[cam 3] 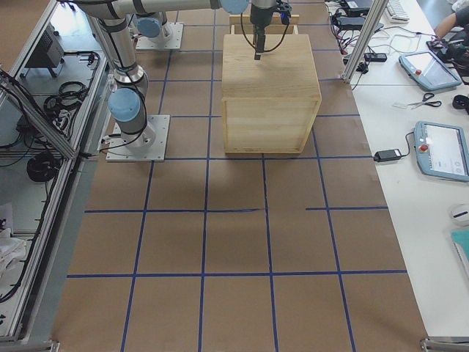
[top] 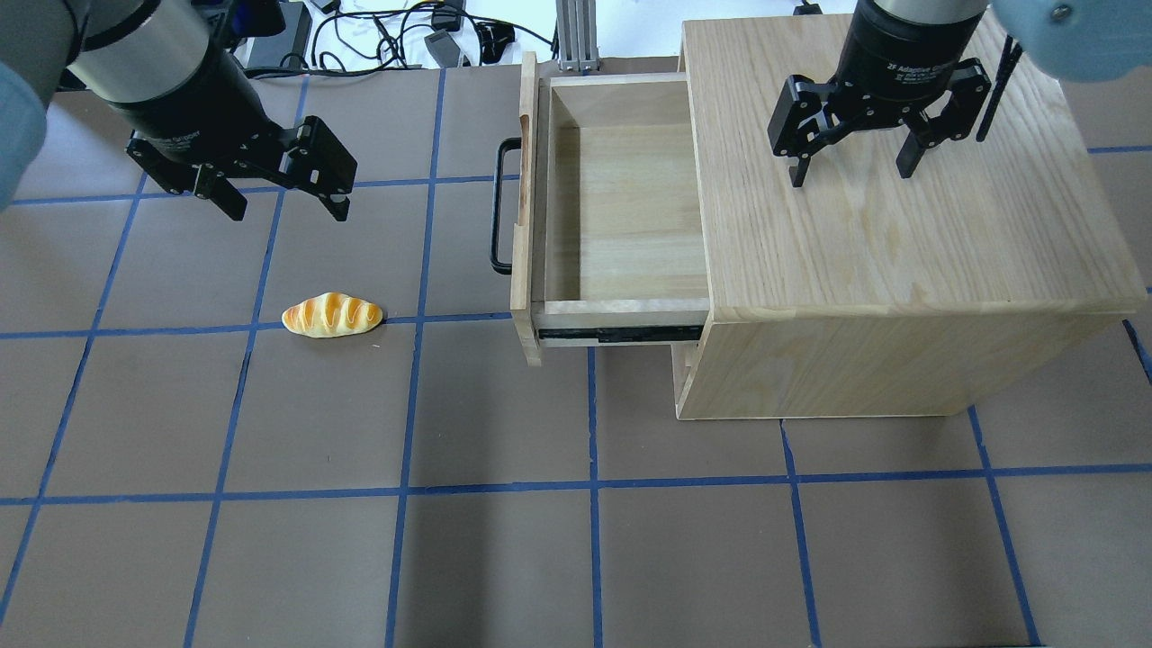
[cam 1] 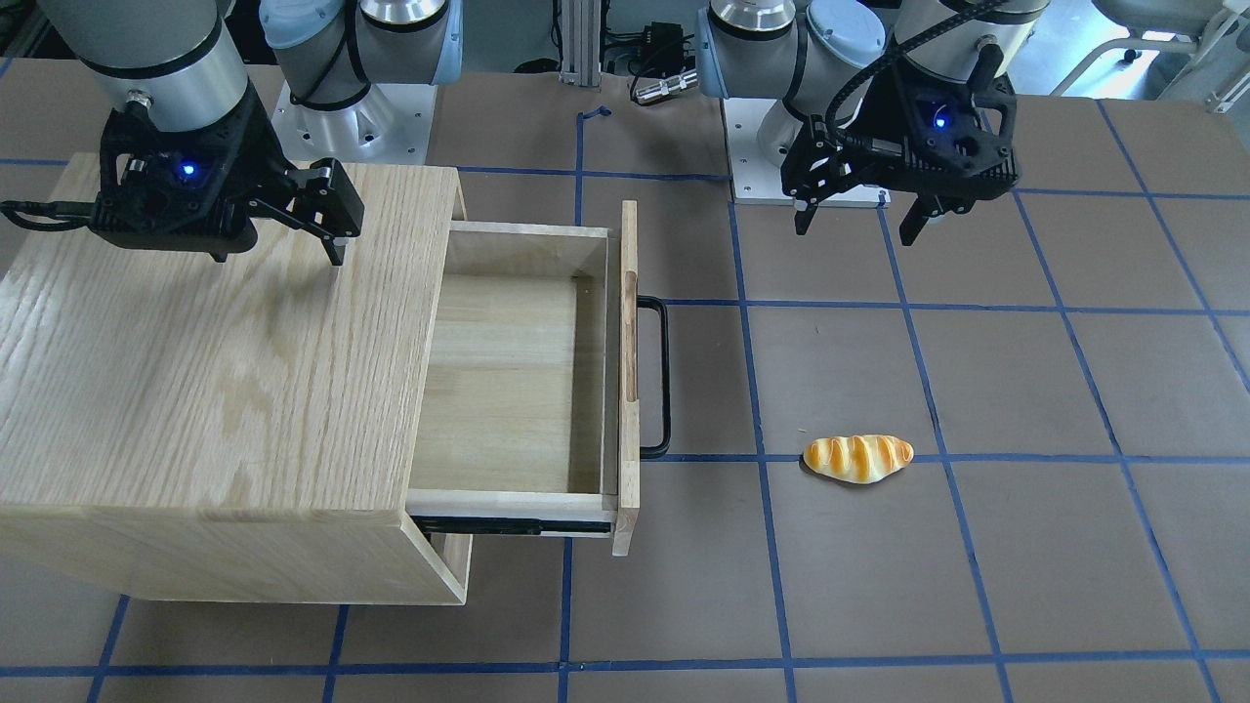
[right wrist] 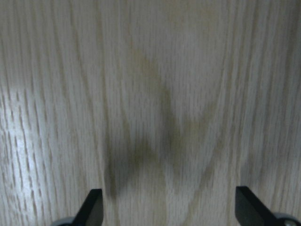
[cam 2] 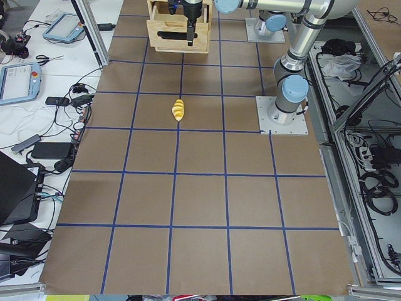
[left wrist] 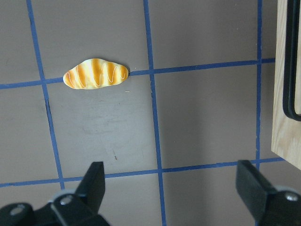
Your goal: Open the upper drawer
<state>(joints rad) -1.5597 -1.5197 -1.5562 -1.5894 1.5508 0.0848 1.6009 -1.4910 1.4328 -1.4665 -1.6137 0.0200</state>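
**Upper drawer, open position.** You see the upper drawer [top: 630, 216] drawn well out of the oak-grain cabinet [top: 900, 252] toward the robot's left. Its inner floor and walls are exposed, and the black slide rail [top: 621, 334] shows along one side. The front panel [top: 525, 279] stands away from the cabinet's edge and carries the black bar handle [top: 495, 207] on its outer face.

The left claw [top: 288, 212] hangs above the brown surface [top: 504, 540] with its fingers spread wide, well apart from the handle. Note the broad strip of surface between the two.

The right claw [top: 850, 175] hangs over the cabinet's top, likewise spread and pinching nothing. It sits back from the top's edge that overlooks the drawer.

A bread roll [top: 332, 316] lies on a blue tape line [top: 450, 317], apart from both the left claw and the front panel. A stretch of surface separates it from the panel's lower corner.
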